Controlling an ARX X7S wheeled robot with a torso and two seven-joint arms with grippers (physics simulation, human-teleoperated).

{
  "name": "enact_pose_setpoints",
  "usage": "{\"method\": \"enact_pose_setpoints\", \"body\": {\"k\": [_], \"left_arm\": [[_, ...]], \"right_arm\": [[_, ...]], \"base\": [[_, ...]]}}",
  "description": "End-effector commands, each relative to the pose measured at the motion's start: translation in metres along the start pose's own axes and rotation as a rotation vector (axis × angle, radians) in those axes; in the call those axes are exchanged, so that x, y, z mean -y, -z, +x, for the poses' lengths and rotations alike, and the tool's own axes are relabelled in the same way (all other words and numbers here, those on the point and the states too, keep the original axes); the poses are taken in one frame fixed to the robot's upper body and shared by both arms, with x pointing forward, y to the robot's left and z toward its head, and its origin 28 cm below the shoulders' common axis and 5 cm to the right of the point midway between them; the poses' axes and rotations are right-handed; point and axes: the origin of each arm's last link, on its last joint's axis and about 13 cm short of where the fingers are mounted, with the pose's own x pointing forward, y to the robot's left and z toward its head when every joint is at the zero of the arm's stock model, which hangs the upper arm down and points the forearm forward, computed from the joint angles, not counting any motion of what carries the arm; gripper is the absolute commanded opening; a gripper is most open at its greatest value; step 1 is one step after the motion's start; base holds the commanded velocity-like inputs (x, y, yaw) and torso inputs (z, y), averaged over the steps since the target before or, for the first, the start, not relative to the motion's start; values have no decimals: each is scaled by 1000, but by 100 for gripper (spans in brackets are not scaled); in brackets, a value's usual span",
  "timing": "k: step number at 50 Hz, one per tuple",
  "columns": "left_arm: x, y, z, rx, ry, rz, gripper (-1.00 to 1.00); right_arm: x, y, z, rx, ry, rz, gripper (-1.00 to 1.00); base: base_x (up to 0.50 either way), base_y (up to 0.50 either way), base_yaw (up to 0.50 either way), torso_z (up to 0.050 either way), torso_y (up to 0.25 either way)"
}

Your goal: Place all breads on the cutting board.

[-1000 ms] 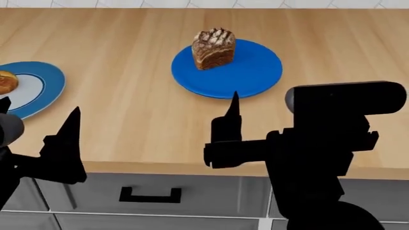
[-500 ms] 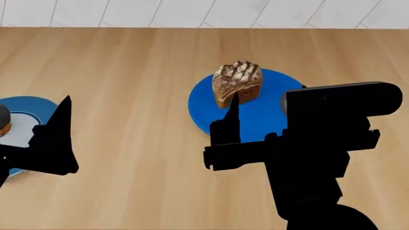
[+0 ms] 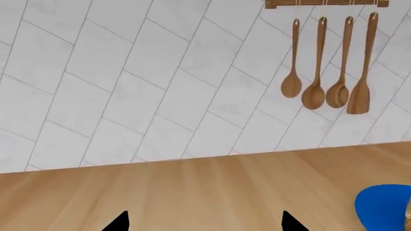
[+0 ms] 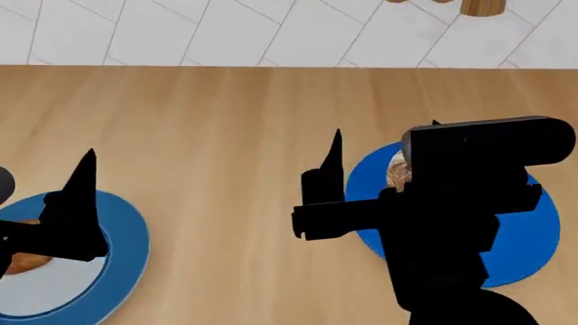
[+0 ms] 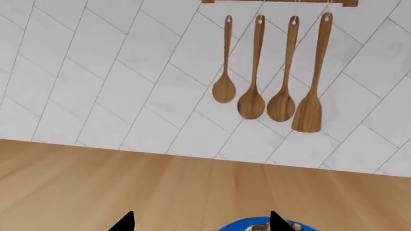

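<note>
Looking at the left wrist view, the left gripper (image 3: 202, 222) shows two spread tips along the bottom edge above bare countertop (image 3: 192, 187); a blue plate (image 3: 384, 208) sits lower right.

From the head, that plate (image 4: 528, 237) at right carries the loaf (image 4: 396, 170), mostly hidden by the right arm. A second blue plate (image 4: 122, 267) lower left holds the bun (image 4: 27, 261).

At the right wrist, the right gripper (image 5: 202, 222) is spread, with the loaf (image 5: 257, 227) at the bottom edge.
</note>
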Motion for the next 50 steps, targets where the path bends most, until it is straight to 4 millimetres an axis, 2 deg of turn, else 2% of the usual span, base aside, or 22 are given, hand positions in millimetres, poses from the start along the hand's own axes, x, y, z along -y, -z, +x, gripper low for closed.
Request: {"method": "enact_pose_setpoints", "body": {"k": [1, 11, 36, 41, 46, 48, 50], "left_arm": [[0, 1, -1, 6, -8, 6, 100], [0, 2, 0, 0, -8, 13, 100], [0, 6, 1, -19, -16, 18, 100], [-6, 12, -7, -67, -43, 38, 100], [-14, 10, -30, -159, -115, 47, 100], [-35, -1, -32, -178, -261, 105, 100], [-28, -12, -42, -138, -250, 226, 100]], "right_arm": [[1, -1, 0, 4, 6, -3, 100], [3, 2, 0, -5, 7, 16, 100], [8, 5, 0, -11, 22, 41, 100], [12, 11, -2, -19, 26, 55, 100], [16, 18, -1, -29, 31, 63, 100], [18, 22, 2, -34, 35, 71, 100], [18, 27, 5, -42, 33, 80, 100]], "base": [[312, 402, 0, 0, 0], [319, 306, 0, 0, 0], [353, 3, 0, 0, 1], [0, 0, 0, 0, 2], [0, 0, 0, 0, 0], [0, 0, 0, 0, 0], [0, 0, 0, 0, 0]]}}
